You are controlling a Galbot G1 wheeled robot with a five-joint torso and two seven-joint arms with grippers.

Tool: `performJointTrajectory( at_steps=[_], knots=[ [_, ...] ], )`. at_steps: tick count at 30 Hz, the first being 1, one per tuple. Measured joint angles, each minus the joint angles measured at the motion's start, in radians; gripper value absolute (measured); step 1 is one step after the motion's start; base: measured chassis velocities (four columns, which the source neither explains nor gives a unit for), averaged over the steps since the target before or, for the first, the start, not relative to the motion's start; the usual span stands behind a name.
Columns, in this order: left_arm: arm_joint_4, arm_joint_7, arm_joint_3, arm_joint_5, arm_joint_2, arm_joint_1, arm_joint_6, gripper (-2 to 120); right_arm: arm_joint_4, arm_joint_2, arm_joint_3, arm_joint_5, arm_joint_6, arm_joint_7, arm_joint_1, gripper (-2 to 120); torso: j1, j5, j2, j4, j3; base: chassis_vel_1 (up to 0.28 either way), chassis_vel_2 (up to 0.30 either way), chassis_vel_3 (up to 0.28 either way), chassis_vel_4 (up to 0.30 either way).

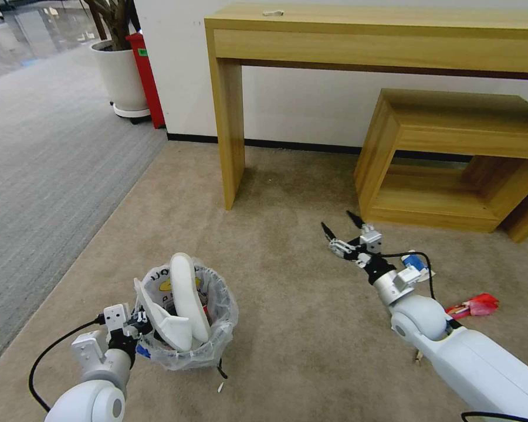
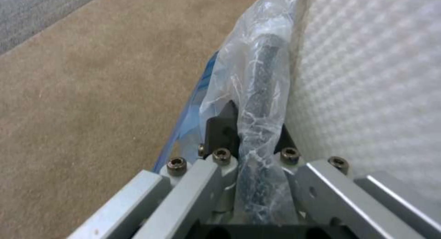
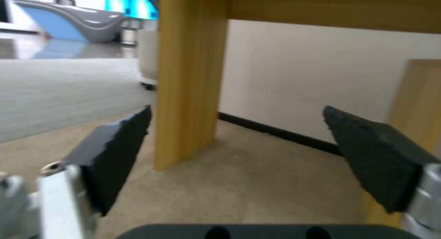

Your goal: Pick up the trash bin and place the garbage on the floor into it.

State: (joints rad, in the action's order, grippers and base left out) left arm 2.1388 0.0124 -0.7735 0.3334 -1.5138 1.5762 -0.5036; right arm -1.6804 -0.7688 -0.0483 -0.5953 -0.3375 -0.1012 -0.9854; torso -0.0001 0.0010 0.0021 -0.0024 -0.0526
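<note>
A tall wooden table (image 1: 369,29) stands against the white wall (image 1: 299,105), with a small pale item (image 1: 273,12) on its top. A low wooden shelf unit (image 1: 452,158) sits just beside it. The floor is beige carpet (image 1: 287,328), adjoining grey carpet (image 1: 47,158). A white planter (image 1: 122,76) holding a plant stands by a red box (image 1: 146,76).

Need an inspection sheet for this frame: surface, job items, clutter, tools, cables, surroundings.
Surface: beige carpet, grey carpet to its left.
Job's things: trash bin holds white slippers; red wrapper and a blue-white item on the floor by the right arm.
Clutter: small white scrap beside the bin.
Tools: left tool shut on the bin's rim; right tool open, empty, above the carpet.
Cables: black cable loops off the left wrist.
Surroundings: wooden console table, low shelf, plant pot.
</note>
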Motion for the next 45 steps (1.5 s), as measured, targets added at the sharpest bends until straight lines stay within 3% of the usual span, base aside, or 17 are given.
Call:
performJointTrajectory(
  at_steps=[10,25,45],
  knots=[
    [-0.003,-0.005,0.006,0.001,0.009,-0.009,0.006,3,-0.016,0.011,-0.124,-0.003,0.03,-0.064,-0.086,100,0.0,-0.0001,0.0,0.0,0.0,0.0,0.0,0.0,0.0],
    [-0.006,-0.009,0.003,0.0,0.012,-0.029,0.04,3,0.017,-0.04,-0.283,-0.002,0.01,-0.079,-0.191,100,0.0,-0.0001,0.0,-0.0001,0.0,0.0,0.0,0.0,0.0],
    [-0.006,-0.021,-0.012,-0.001,0.021,-0.026,0.045,3,0.032,-0.088,-0.288,0.034,0.012,-0.074,-0.201,100,0.0,-0.0003,0.0,0.0001,0.0,0.0,0.0,0.0,0.0]
  ],
)
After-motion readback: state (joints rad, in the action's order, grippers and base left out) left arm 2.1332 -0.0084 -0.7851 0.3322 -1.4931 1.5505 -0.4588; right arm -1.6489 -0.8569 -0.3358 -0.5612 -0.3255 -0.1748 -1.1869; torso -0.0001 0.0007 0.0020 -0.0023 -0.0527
